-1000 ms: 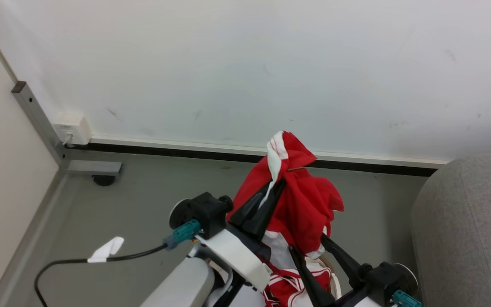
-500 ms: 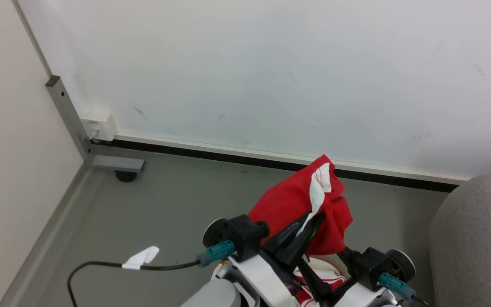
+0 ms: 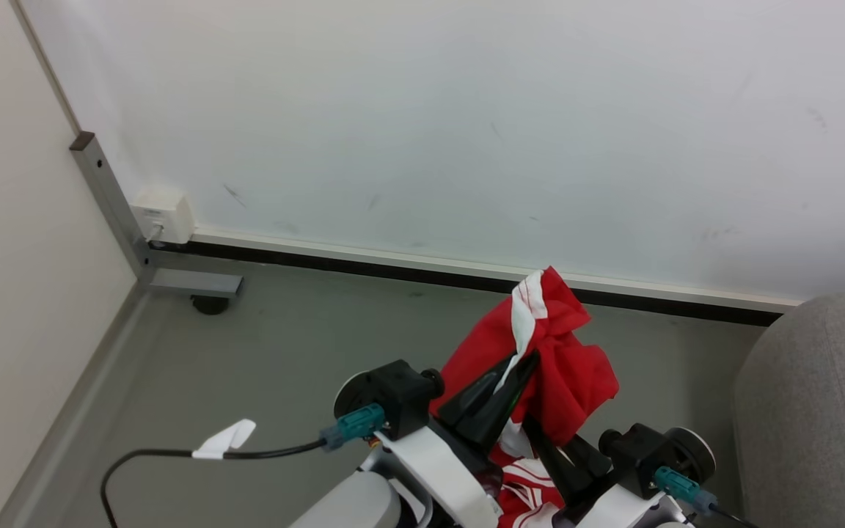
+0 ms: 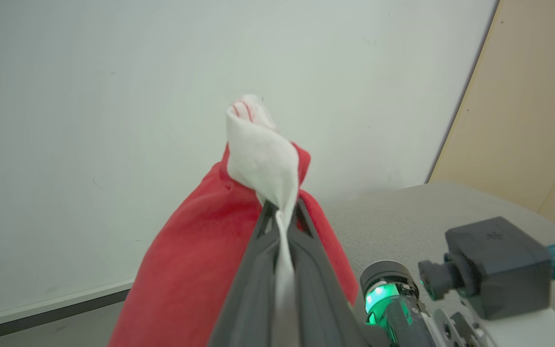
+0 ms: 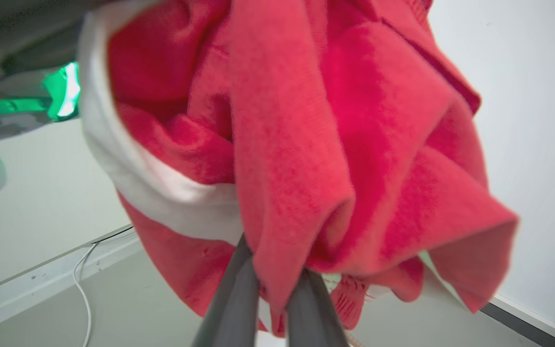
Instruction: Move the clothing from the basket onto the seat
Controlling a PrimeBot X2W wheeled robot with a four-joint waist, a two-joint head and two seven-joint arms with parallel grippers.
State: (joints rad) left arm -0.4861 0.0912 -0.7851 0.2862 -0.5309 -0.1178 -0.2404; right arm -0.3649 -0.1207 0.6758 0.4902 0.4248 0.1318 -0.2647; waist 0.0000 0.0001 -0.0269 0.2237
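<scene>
The clothing [image 3: 569, 374], a bunched red garment with a white striped band, hangs in the air between both arms. My left gripper [image 3: 529, 363] is shut on its white band near the top; in the left wrist view the left gripper [image 4: 280, 209] pinches the clothing [image 4: 195, 260]. Just below, my right gripper [image 3: 534, 425] is shut on a lower red fold. In the right wrist view the right gripper [image 5: 277, 284] nips the clothing [image 5: 330, 144]. More red-and-white fabric [image 3: 532, 484] lies beneath the arms. The grey seat [image 3: 818, 411] stands at the right. The basket is hidden.
A white wall with a dark baseboard [image 3: 422, 268] runs across the back. At the left stand a metal post [image 3: 111, 202], a white socket box [image 3: 162, 216] and a caster [image 3: 210, 304]. A black cable with a white tag [image 3: 224, 440] trails over the grey floor.
My right gripper has shut on the hanging clothing's lower fold. The left gripper keeps its hold. The head camera has shifted.
</scene>
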